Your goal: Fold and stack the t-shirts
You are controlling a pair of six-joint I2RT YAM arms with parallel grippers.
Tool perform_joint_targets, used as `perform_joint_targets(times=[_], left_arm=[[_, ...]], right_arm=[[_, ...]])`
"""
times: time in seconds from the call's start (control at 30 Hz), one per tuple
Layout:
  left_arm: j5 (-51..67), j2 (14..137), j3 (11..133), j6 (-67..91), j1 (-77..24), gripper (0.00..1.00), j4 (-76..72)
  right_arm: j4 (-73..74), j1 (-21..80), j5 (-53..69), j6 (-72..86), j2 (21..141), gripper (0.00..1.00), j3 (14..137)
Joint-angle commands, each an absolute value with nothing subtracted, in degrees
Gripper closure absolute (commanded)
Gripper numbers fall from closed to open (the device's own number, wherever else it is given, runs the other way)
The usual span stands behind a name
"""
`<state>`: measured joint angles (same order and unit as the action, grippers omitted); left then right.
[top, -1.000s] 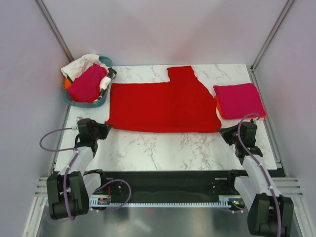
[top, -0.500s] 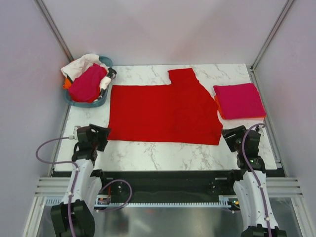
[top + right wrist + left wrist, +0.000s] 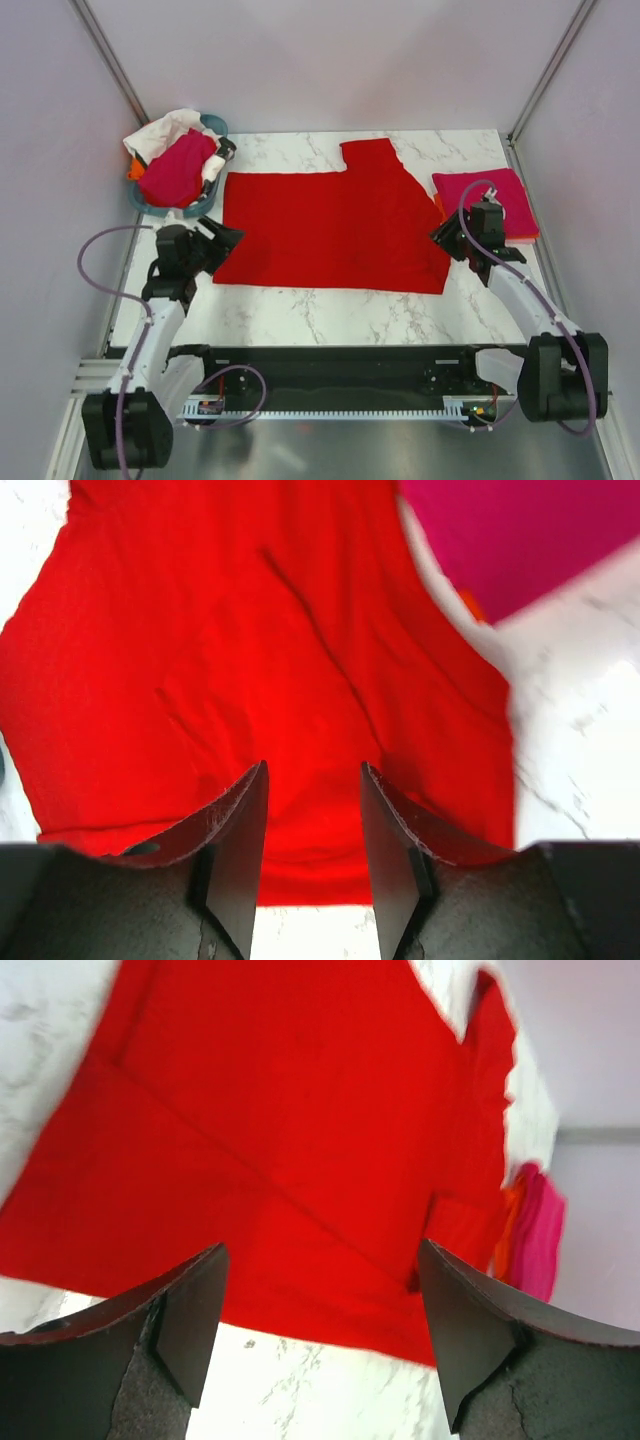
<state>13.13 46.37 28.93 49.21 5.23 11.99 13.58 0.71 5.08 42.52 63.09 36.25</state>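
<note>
The red t-shirt (image 3: 330, 230) lies flat, long axis left-to-right, one tab pointing to the far edge; left hand (image 3: 228, 240) and right hand (image 3: 441, 238) stand apart, empty.

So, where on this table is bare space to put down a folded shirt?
The bare marble strip between the red shirt and the near edge; a smaller patch at the back, between its sleeve and the pink stack. Crowded around the teal tub.
</note>
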Motion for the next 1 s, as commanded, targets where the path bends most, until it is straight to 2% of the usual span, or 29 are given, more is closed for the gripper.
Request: perform_joint_targets(times=[0.0,0.1,0.17,0.3,0.63,0.97], left_arm=[[18.2,53.24,32.42,44.39,-4.25,0.16,3.0],[13.71,62.37,36.72,44.3,-12.97,0.17,-1.74],[13.71,69.82,39.1,45.43,-15.81,0.19,-5.51],[13.27,81.08,47.96,46.05,-21.87,0.24,-9.14],[14.32,103.16,66.79,46.05,-28.56,0.34,-9.67],[12.66,115.21,78.38,45.62,-33.22,0.46,-7.13]], right_arm=[[6.6,2.98,4.22,37.28,68.63,0.51,41.65],[7.37,5.71,3.43,34.55,75.66,0.52,47.44],[8.35,7.38,2.47,32.44,80.56,0.56,51.84],[9.14,8.35,0.35,30.06,87.35,0.57,56.77],[11.69,10.37,-6.76,26.63,100.54,0.58,66.09],[11.51,10.63,-5.54,26.28,108.28,0.63,70.05]])
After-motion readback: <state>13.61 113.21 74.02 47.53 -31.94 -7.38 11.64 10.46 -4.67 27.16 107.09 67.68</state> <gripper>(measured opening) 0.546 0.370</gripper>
